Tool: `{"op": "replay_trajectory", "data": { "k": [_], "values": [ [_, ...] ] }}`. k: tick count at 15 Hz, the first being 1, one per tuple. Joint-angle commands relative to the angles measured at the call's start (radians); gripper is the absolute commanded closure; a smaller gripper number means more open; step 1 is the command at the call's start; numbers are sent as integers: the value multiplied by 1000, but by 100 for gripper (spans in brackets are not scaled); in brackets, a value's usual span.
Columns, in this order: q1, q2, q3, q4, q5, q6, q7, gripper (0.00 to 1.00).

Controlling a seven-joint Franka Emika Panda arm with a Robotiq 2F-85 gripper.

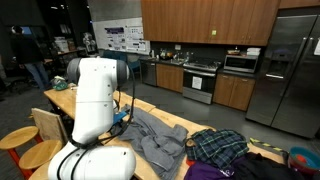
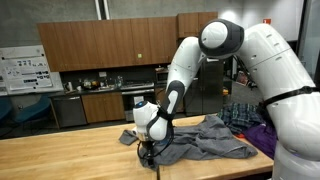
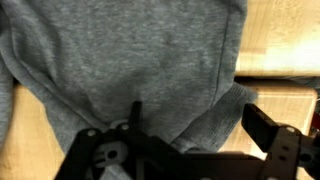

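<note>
Two jaws of the pincer [image 3: 190, 125] are standing wide apart, gripping nothing, just over the grey sweatshirt [image 3: 150, 50]; no grasp is yet made, I judge. The sweatshirt is lying rumpled on the tabletop [image 2: 60, 150]. Bare wood is stretching open beside it, and a plaid clothes pile [image 2: 240, 115] is crowding the far end.

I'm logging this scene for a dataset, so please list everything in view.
grey garment: one, grey, spread on the table
plaid cloth: one, dark, on the table past the garment
purple cloth: one, purple, beside the plaid cloth
table: one, light wood
stools: three, light wood, beside the table
cabinets: several, brown, back wall
oven: one, steel, below the cabinets
fridge: one, steel
arm: one, white
end effector: one, black, open, at the garment's edge
</note>
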Motion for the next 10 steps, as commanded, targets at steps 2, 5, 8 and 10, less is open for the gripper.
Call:
{"op": "replay_trajectory", "data": {
  "k": [2,5,8,10],
  "values": [
    [23,45,-31,38,-1,54,57,0],
    [34,44,-45,46,-7,55,74,0],
    [48,38,-55,57,-16,46,84,0],
    [58,39,-60,68,-23,44,84,1]
  ]
}}
